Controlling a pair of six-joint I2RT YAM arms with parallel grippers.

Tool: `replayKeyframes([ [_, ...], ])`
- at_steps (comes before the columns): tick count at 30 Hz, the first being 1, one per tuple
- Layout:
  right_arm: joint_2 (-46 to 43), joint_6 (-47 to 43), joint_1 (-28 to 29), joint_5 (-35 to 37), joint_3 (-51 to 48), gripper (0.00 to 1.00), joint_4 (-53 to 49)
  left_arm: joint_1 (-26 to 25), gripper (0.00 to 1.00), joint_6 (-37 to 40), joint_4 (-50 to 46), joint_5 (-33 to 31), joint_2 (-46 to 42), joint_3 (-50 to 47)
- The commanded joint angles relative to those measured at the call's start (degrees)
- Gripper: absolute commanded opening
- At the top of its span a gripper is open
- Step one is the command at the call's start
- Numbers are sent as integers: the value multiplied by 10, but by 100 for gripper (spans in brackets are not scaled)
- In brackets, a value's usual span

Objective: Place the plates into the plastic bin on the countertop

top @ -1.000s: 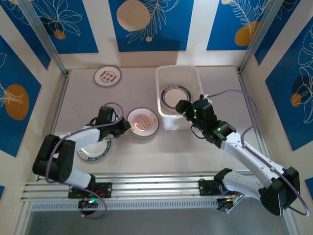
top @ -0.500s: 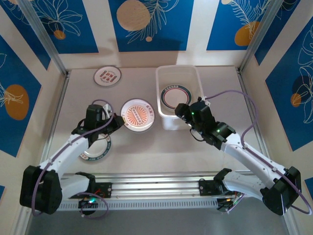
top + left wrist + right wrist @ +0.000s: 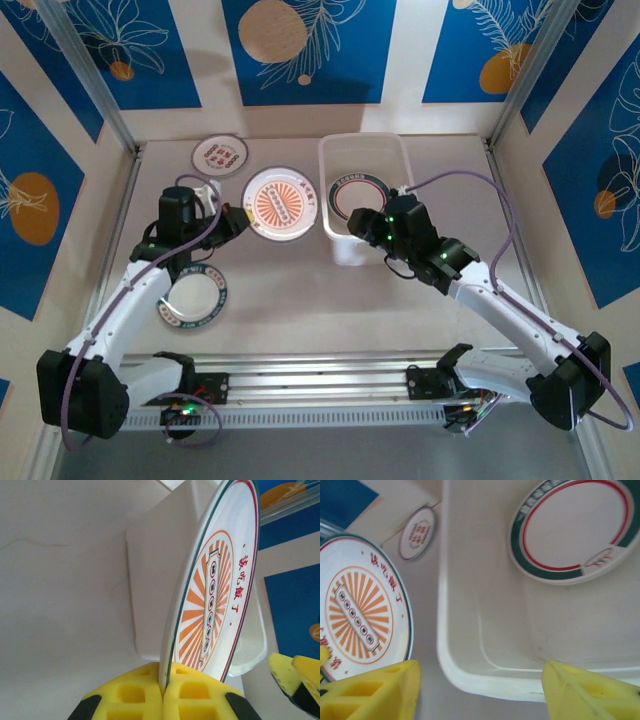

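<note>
Top external view: the left gripper (image 3: 232, 215) is clamped on the left edge of an orange sunburst plate (image 3: 281, 204), which sits just left of the plastic bin (image 3: 362, 138) at centre frame. In the left wrist view its jaws pinch the rim and the plate stands tilted. A green-and-red-rimmed plate (image 3: 359, 198) lies inside the bin. The right gripper (image 3: 366, 224) hovers over the bin's near end, spread wide and holding nothing. On the surface (image 3: 300, 300) rest a red-patterned plate (image 3: 220, 155) at upper left and a green-rimmed plate (image 3: 195, 300) at lower left.
</note>
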Motion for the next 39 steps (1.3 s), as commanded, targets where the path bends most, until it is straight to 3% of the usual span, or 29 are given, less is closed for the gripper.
replayKeyframes([
  [1, 18, -18, -12, -102, 19, 63, 55, 6, 0, 2, 5, 46, 9, 45],
  [8, 68, -47, -6, -184, 55, 62, 101, 6, 0, -23, 20, 73, 10, 61],
  [18, 109, -54, -3, -186, 80, 58, 110, 6, 0, -34, 21, 80, -5, 58],
  [39, 144, 11, -7, -221, 67, 28, 180, 1, 0, -45, 35, 89, -11, 47],
])
